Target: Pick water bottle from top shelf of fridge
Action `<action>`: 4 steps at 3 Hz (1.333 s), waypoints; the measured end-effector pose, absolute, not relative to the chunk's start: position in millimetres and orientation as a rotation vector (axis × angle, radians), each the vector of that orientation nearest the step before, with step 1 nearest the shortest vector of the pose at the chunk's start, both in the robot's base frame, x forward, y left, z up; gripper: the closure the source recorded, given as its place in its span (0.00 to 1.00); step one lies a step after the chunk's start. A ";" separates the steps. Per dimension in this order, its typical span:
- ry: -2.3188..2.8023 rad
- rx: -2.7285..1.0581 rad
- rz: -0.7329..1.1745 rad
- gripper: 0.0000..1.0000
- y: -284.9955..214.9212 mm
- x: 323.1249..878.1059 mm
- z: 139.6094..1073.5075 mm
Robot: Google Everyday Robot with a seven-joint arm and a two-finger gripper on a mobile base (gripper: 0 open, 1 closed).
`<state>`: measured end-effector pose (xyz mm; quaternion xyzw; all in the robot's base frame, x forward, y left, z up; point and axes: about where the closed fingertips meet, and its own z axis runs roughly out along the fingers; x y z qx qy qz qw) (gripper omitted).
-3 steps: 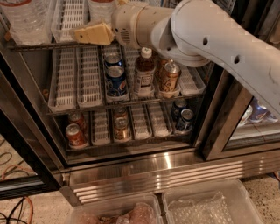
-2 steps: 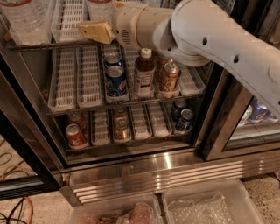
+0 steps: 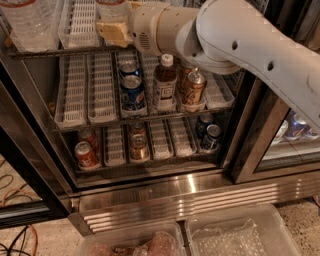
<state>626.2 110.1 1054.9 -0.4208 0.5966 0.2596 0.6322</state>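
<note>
The fridge (image 3: 175, 197) stands open in front of me. Its top shelf (image 3: 50, 51) is a dark wire rack with white slotted lane trays (image 3: 82, 22). One clear ribbed water bottle (image 3: 112, 7) stands on it at the top middle, cut off by the frame's edge. My gripper (image 3: 114, 31), yellowish at its end, is right in front of that bottle's lower part, at the end of the white arm (image 3: 240, 40) reaching in from the right. A second clear water bottle (image 3: 27, 22) stands at the shelf's left end.
The middle rack holds blue soda cans (image 3: 132, 92), a brown-drink bottle with a white cap (image 3: 164, 82) and a brown can (image 3: 192, 87). The lower rack holds several cans (image 3: 137, 147). The dark door frame (image 3: 250, 145) is at right. Two clear plastic bins (image 3: 235, 235) sit below the steel base.
My gripper has barely moved and is closing just in front of the middle water bottle.
</note>
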 end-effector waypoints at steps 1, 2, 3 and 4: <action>1.377 -0.958 0.582 1.00 108.5 627.8 1054.6; 1.359 -0.956 0.590 1.00 111.7 626.9 1058.4; 1.310 -0.982 0.595 1.00 120.7 624.7 1074.2; 1.268 -1.026 0.601 1.00 126.4 611.8 1087.9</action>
